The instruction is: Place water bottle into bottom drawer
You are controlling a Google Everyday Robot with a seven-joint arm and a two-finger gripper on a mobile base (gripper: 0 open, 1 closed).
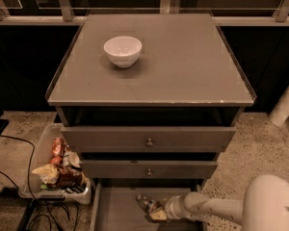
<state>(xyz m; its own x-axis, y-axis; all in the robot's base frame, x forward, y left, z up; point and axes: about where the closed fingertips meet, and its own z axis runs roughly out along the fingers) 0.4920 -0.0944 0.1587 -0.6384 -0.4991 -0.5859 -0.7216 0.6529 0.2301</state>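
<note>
We look down on a grey-brown cabinet (183, 76) standing on a speckled floor, with a white bowl (122, 51) on its top, far above and left of the fingers. A plastic bin of snack packets (58, 170) sits on the floor well to the fingers' left.

The bottom drawer (116, 211) is pulled out, and the arm (207, 208) reaches into it from the right. The gripper (157, 214) hangs low inside the drawer, just under the front of the middle drawer (149, 172). Its fingers are opening around the water bottle (146, 204). The bottle sticks out up and to the left of them, tilted, with its capped end pointing away from the wrist. We cannot tell whether the bottle touches the drawer floor.

We judge this to be the placing step, with the bottle already inside the drawer's walls. The arm should now draw back to the right without knocking the bottle or the drawer front above.
</note>
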